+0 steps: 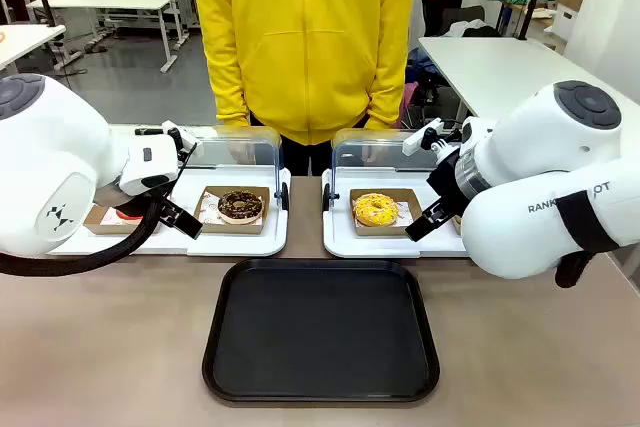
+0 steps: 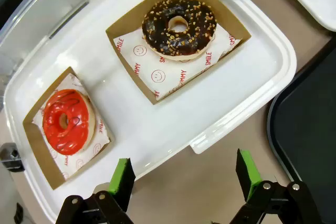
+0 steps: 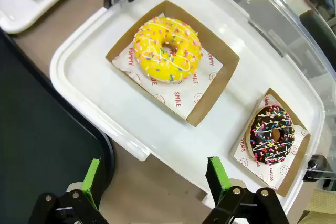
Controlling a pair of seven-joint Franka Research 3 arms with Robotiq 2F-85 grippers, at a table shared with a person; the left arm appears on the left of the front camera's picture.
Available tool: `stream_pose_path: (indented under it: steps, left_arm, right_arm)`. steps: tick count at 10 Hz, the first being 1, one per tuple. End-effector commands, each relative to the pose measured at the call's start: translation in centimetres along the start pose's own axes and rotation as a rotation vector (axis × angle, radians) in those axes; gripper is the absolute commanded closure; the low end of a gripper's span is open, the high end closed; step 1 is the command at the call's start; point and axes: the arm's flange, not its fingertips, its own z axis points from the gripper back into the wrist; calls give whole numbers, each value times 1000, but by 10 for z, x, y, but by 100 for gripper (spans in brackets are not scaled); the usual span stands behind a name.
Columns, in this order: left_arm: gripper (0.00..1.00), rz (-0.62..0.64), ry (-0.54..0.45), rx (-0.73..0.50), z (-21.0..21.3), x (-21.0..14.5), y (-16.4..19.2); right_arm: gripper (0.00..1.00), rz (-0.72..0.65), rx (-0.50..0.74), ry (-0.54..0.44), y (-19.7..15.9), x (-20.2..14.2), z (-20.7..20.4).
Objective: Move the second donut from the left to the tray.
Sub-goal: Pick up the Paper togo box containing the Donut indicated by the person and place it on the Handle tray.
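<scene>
Beige surface (image 1: 100,347) carries everything I see: nearest me lies the tray (image 1: 320,332), black and flat. Past its far rim, on the left white tray (image 1: 245,240), the second donut from the left (image 2: 178,25) sits in a brown cardboard box (image 2: 157,90), beside the red donut (image 2: 67,121) in its own box. My left pincer (image 2: 184,166) hangs over that white tray's near edge, fingers apart; the right pincer (image 3: 153,166) is spread too.

Chocolate donut (image 1: 240,206) sits behind the black tray (image 1: 321,330).

The chocolate donut (image 2: 178,26) sits in its cardboard box; the black tray (image 1: 321,330) lies nearby.
</scene>
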Motion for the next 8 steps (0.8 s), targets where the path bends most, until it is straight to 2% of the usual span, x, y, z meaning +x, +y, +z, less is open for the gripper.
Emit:
stream_pose_path:
  steps: [1, 8]
  left_arm:
    - [0, 0, 0, 0, 0, 0, 0]
    - [0, 0, 0, 0, 0, 0, 0]
  right_arm:
    - [0, 0, 0, 0, 0, 0, 0]
    - [0, 0, 0, 0, 0, 0, 0]
